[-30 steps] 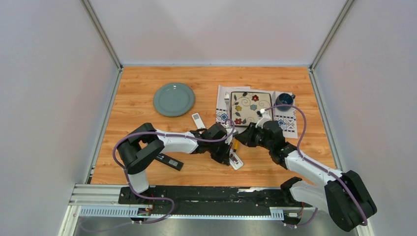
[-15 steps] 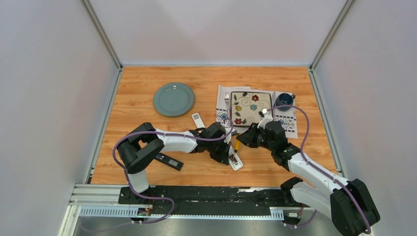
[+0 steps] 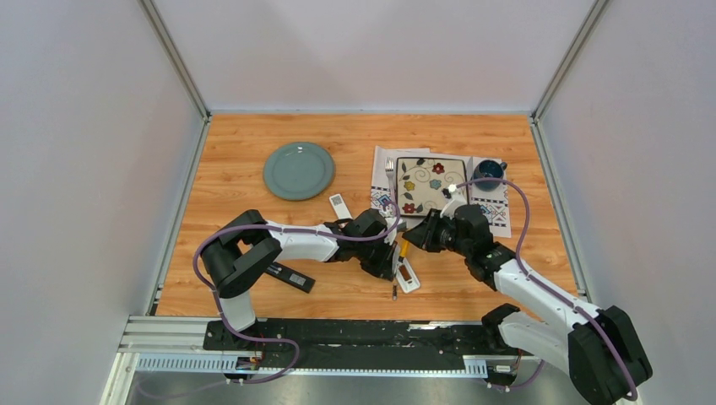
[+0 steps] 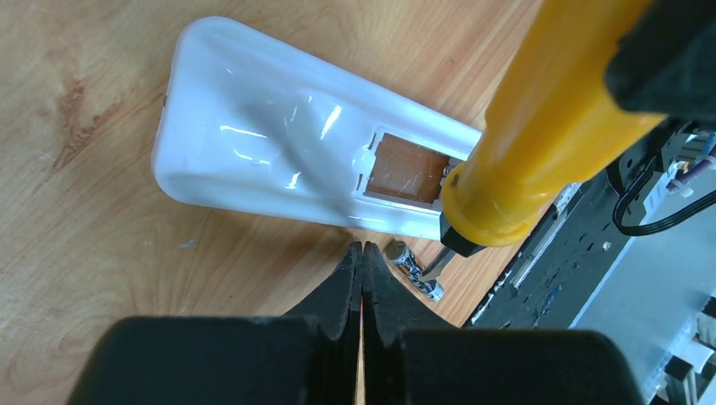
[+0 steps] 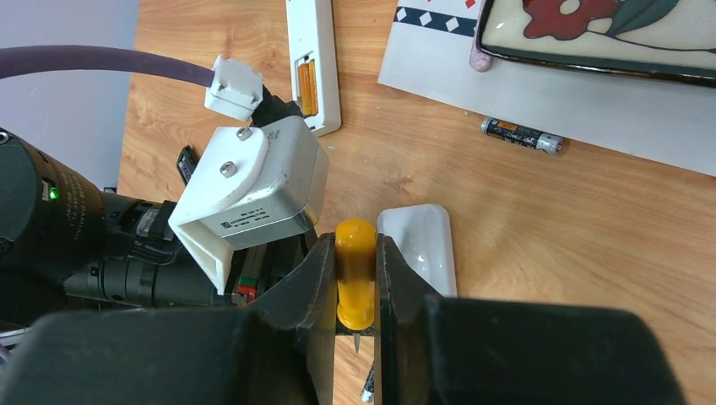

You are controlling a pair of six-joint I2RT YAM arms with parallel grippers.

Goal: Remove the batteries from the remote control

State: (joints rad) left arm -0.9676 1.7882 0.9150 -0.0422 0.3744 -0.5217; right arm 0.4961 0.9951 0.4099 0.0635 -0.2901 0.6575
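A white remote control [image 4: 253, 152] lies back side up on the wood, also seen in the top view [image 3: 408, 275]. Its open compartment [image 4: 409, 169] shows orange-brown inside. A dark battery [image 4: 414, 270] lies on the table just beside the remote [image 3: 393, 292]. My left gripper [image 4: 361, 249] is shut and empty, its tips at the remote's near edge. My right gripper [image 5: 355, 240] is shut on the orange-handled screwdriver [image 5: 355, 270], whose tip [image 4: 439, 266] rests by that battery. A second dark battery [image 5: 522, 135] lies near the placemat.
Another white remote [image 5: 312, 59] with an open back lies behind the left arm, and a black remote [image 3: 287, 276] sits at the left. A teal plate [image 3: 298, 170], a floral plate [image 3: 431, 186] on a placemat and a blue cup [image 3: 488, 174] stand farther back.
A dark battery now lies on the table beside the white remote, where none showed before. The right gripper with the screwdriver has shifted slightly away from me.
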